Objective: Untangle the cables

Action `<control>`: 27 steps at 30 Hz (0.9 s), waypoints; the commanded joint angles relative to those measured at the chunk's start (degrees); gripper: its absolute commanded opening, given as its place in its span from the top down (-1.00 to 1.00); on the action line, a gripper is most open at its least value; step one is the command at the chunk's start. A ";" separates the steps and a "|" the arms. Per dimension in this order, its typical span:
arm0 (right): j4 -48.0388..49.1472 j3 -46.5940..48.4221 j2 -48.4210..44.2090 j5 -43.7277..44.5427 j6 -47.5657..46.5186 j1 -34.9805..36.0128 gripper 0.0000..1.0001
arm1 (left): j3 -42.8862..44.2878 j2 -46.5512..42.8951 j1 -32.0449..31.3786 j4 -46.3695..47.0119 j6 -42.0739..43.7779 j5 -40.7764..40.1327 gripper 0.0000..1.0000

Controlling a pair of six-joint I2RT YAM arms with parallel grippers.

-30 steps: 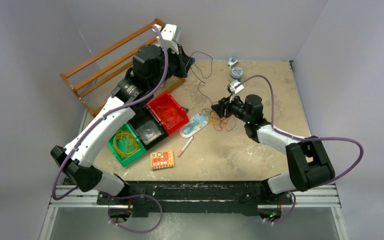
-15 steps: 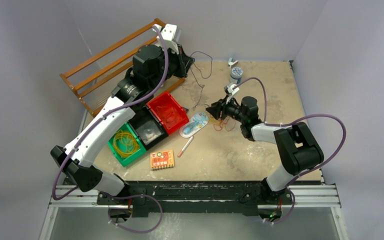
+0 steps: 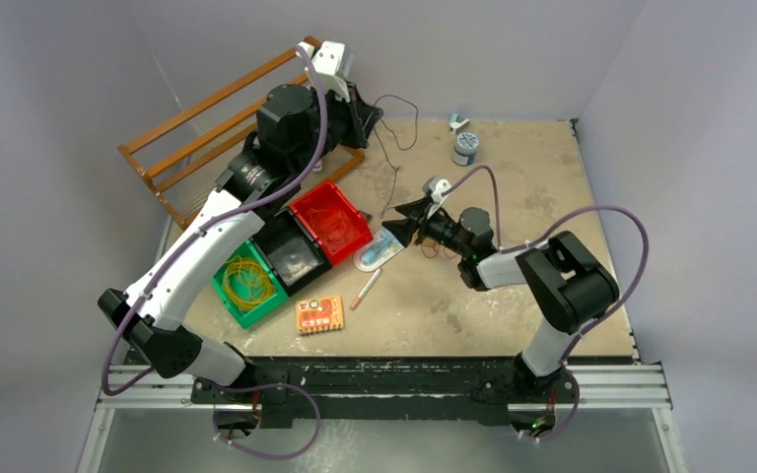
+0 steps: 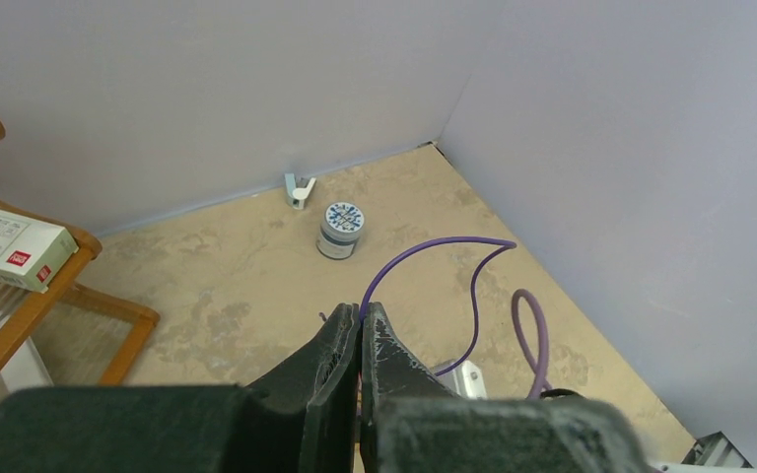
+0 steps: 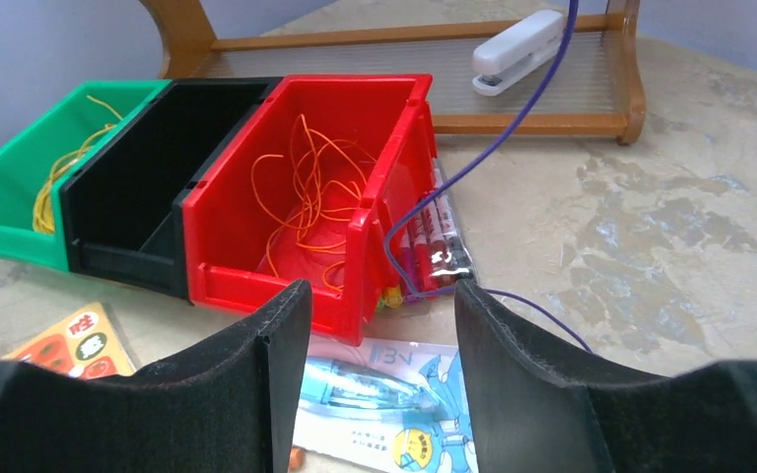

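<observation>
Currently your left gripper (image 4: 361, 320) has its fingers pressed flat together with no gap at the tips. The dark cable (image 4: 453, 238) comes out from between those tips, arcs away ahead of them, then drops back toward the table (image 4: 256, 276). It reads purple in the wrist views. The fingers are held high above the surface, and a small round tin (image 4: 340, 229) stands far ahead of the tips, by the back wall. Your right gripper (image 5: 381, 288) sits low over the table, its fingers spread wide with nothing between the pads. The same dark cable comes down from above, bends just beyond the finger on the right of the wrist view and passes close by its tip; whether it touches, you cannot tell. Ahead of the gap is the red bin (image 5: 256, 251) with an orange cable (image 5: 315, 187) tangled inside. Beyond the other finger are the black bin (image 5: 123, 232) and the green bin (image 5: 5, 232), which holds a yellow cable (image 5: 54, 177). A pack of red pens (image 5: 439, 236) lies just ahead of the right-side fingertip, against the red bin's wall. Directly under the gap is a blister pack (image 5: 375, 394). In the overhead view, loose red and orange cables (image 3: 434, 246) lie behind the right fingers, beside the wrist.
</observation>
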 commanded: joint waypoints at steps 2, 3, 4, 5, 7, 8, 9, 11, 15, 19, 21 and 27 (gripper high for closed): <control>10.53 4.93 6.10 2.94 -1.60 1.58 -0.16 | 3.31 -1.42 -0.26 2.00 0.42 -0.70 1.00; 10.83 5.74 7.45 2.94 -1.52 1.66 -0.15 | 3.44 -1.41 -0.27 1.92 0.42 -0.73 1.00; 11.13 6.43 8.41 3.01 -1.31 1.74 -0.15 | 3.57 -1.40 -0.22 1.82 0.35 -0.69 1.00; 11.40 7.11 9.22 3.17 -1.12 1.76 -0.14 | 3.63 -1.33 -0.25 1.70 0.34 -0.64 1.00; 11.81 8.14 10.71 3.65 -0.92 1.90 -0.12 | 3.76 -1.45 -0.25 1.62 0.33 -0.64 1.00; 11.99 8.74 11.34 4.00 -0.87 1.91 -0.11 | 3.87 -1.42 -0.27 1.61 0.33 -0.64 1.00; 12.01 9.40 12.03 4.14 -0.86 1.91 -0.10 | 3.91 -1.44 -0.25 1.60 0.34 -0.68 1.00; 11.89 10.56 13.03 4.53 -0.80 1.87 -0.07 | 3.94 -1.50 -0.22 1.47 0.44 -0.64 1.00; 11.28 12.17 14.16 5.60 -0.63 1.86 0.14 | 4.43 -1.52 -0.23 1.15 0.63 -0.85 1.00; 10.73 11.95 12.13 5.84 0.58 1.87 0.65 | 4.55 -1.83 -0.26 0.23 1.62 -2.11 1.00; 8.43 10.98 8.89 7.60 0.23 1.81 0.90 | 3.87 -2.43 -0.15 -0.08 2.38 -3.88 1.00; -12.97 13.23 -8.75 18.46 -8.33 1.82 1.00 | -0.65 -4.89 1.29 0.24 2.36 -8.35 1.00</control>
